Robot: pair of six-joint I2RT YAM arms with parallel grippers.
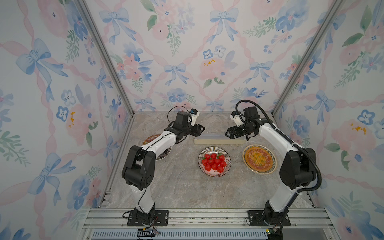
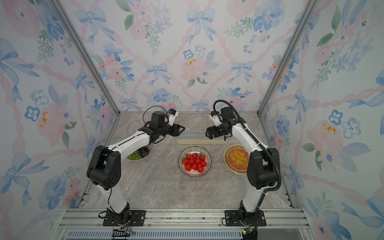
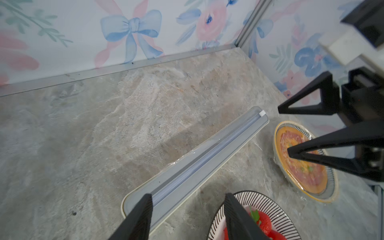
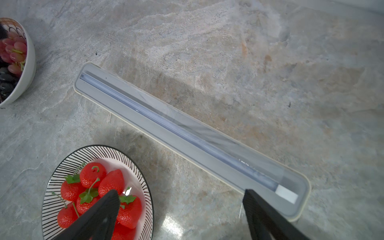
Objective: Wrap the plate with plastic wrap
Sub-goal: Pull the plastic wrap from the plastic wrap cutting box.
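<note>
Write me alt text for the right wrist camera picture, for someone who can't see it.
A long cream plastic wrap box with a translucent top lies on a marble-look table, the open right gripper hovering near one end. A striped plate of red strawberries sits beside the box, and a white bowl of grapes shows at the frame's edge.

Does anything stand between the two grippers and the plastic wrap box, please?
Nothing visible does. The left gripper and the right gripper hang over the two ends of the box, jaws apart and empty, with only air below them. The strawberry plate lies nearer the robot, off both paths.
</note>
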